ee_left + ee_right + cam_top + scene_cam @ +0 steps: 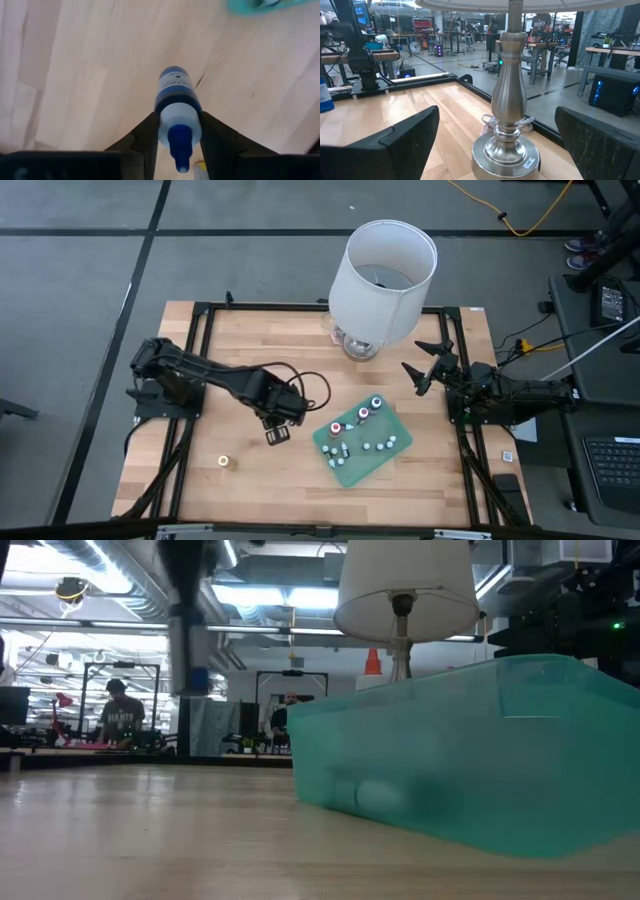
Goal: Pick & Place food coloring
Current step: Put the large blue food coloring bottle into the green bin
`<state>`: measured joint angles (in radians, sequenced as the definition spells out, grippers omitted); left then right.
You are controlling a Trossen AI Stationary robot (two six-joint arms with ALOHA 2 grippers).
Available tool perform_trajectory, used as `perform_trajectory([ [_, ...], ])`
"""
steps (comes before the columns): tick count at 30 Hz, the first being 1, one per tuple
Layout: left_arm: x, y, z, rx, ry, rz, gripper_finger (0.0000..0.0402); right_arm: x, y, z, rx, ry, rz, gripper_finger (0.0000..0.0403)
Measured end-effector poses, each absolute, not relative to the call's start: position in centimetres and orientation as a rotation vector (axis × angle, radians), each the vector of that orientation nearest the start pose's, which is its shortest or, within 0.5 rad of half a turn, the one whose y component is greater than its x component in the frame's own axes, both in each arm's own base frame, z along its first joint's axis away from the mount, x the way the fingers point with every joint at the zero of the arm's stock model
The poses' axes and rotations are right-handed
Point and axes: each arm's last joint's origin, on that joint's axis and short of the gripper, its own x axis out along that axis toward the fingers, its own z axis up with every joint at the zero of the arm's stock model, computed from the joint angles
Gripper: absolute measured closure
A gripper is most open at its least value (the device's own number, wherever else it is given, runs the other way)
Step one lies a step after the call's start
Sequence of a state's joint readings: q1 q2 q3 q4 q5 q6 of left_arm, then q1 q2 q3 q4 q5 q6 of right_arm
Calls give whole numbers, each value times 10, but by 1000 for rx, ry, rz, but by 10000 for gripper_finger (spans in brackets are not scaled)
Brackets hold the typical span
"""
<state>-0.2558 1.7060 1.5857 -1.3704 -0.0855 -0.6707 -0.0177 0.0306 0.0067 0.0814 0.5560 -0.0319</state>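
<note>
My left gripper (278,432) hangs over the wood table (250,360), left of the green bin (352,465), shut on a small blue food coloring bottle (175,90) with a blue cap. Several more tiny food coloring bottles (362,417) stand in the bin. One lone small bottle (226,463) stands on the bare wood near the front left. My right gripper (425,365) waits open at the table's right side, level, facing the lamp's metal base (507,145). My left gripper pinches the blue bottle at its white shoulder (181,120), just under the blue cap, between the two fingers (148,136). The fingers point down from above. The bottle is upright, cap up, its body hanging below the fingers, clear of the table.
A lamp with a big white shade (385,265) stands at the table's far edge, centre-right. In the low view the green bin (470,750) fills the right half. Bare wood lies to the left and front of the bin. People stand in the room beyond the table.
</note>
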Motion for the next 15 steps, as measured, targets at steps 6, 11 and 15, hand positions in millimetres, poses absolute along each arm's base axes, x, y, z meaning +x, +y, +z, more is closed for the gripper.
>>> perform_trajectory([
  [6, 330, -82, 319, -258, 1395, 293, 289, 94, -17, 171, -15, -47, -574, 6],
  [11, 353, -88, 323, -245, 1373, 254, 289, 94, -17, 171, -15, -47, -574, 6],
  [15, 373, -93, 324, -237, 1348, 231, 289, 94, -17, 171, -15, -47, -574, 6],
])
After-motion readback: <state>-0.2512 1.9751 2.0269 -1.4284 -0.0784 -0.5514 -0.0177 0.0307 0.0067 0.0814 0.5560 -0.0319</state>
